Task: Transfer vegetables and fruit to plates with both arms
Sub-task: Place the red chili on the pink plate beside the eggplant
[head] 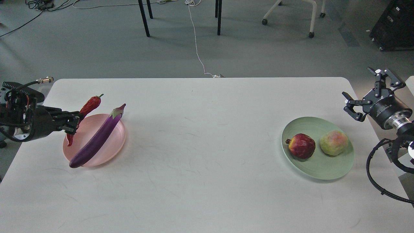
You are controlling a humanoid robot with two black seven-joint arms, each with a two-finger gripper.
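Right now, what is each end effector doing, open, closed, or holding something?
Left end effector: at the chili pepper, by the pink plate; state cannot be told.
Right end effector: open, holding nothing.

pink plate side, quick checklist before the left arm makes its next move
1. Eggplant on pink plate: ok, both ends overhang the rim.
2. Chili pepper resting on the plate: cannot tell, left end effector covers its middle.
3. Left end effector released: cannot tell, fingers too dark.
4. Pomegranate and yellow-green fruit on green plate: ok.
5. Right end effector open, away from the fruit: ok.
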